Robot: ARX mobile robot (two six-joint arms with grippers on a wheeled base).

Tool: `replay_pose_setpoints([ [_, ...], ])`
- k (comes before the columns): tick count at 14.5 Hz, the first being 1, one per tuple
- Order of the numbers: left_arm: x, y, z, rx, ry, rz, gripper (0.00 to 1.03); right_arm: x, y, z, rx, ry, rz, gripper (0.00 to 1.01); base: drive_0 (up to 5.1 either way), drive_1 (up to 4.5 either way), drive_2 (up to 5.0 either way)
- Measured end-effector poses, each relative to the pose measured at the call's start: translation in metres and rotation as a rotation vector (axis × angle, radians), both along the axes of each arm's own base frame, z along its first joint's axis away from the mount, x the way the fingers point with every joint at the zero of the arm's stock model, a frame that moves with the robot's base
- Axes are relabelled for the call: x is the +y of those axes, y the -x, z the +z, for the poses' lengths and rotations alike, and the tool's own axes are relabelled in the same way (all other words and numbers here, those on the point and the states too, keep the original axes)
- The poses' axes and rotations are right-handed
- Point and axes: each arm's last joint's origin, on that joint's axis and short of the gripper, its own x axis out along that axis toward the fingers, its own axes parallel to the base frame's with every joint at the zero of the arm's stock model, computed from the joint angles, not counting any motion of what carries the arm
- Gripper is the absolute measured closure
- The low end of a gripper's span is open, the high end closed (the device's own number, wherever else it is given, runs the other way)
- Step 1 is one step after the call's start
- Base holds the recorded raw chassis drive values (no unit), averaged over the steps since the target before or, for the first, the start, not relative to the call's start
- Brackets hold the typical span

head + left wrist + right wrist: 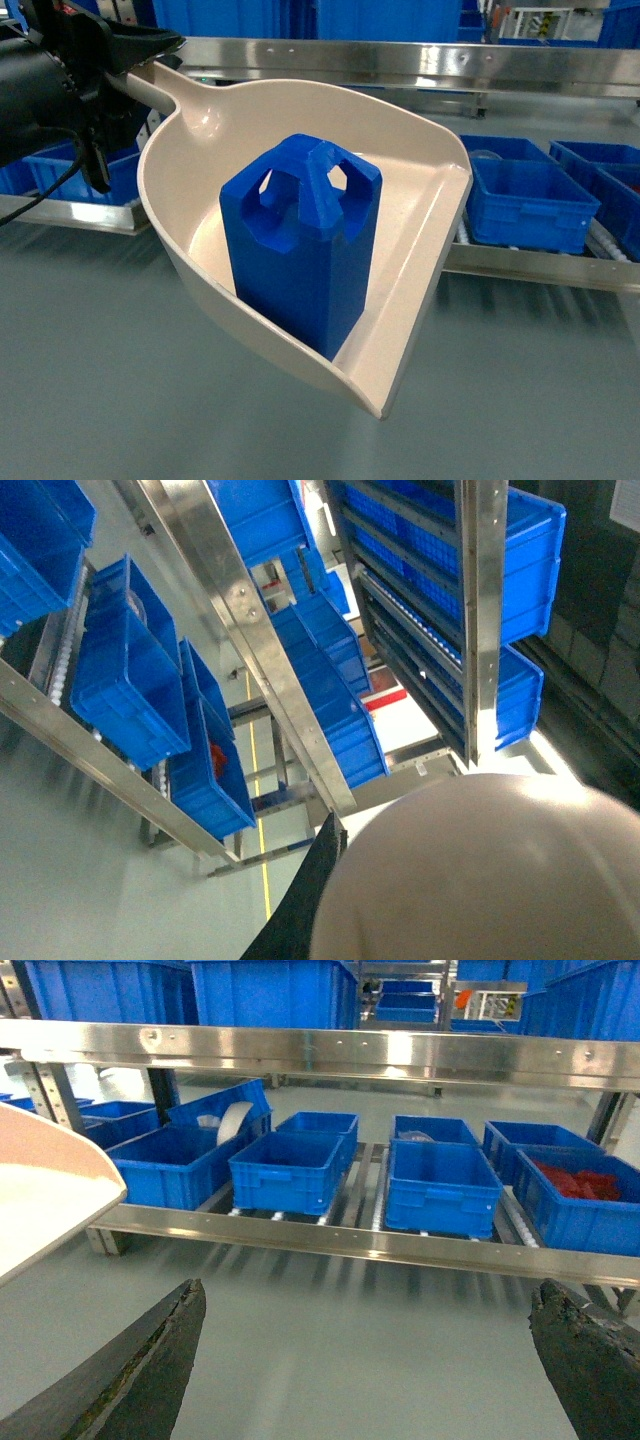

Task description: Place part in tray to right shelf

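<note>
A beige dustpan-shaped tray (420, 190) hangs in the air, tilted, filling the middle of the head view. Its long handle runs up to the upper left, where the black left hand (140, 50) is pressed together around it. A bright-blue jerrycan-shaped part (300, 250) stands inside the tray, resting against the tray's floor and back wall, with its handle loops on top. The part sits lower and to the right of the left hand, well along the tray from the grip.

Behind the tray runs the silver steel right shelf (560, 268), with a flat front rail and blue crates (525, 200) resting on its rollers. Grey floor (100, 380) lies below.

In the left wrist view, the tray's rounded beige underside (500, 880) fills the lower right corner.

In the right wrist view, the right hand (365, 1360) is spread wide and empty, its two dark fingers (140, 1370) at the lower corners. It faces the shelf rail (400, 1245), and the tray's edge (50, 1190) shows at the left, apart from this hand.
</note>
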Motion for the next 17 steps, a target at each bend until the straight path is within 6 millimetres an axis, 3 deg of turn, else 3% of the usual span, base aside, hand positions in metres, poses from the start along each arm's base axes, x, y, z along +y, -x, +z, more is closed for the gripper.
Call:
replay_pose_setpoints([
  [7,-0.0007,0.0001,0.0000,0.000,0.000,-0.002,0.91,0.0000,0.0000,0.0000,0.000,0.000,0.000,0.03,-1.6,-1.62,-1.6],
  [17,-0.0017,0.0002,0.0000,0.000,0.000,-0.006,0.91,-0.0001,0.0000,0.0000,0.000,0.000,-0.002,0.03,0.0,-0.04,0.0],
])
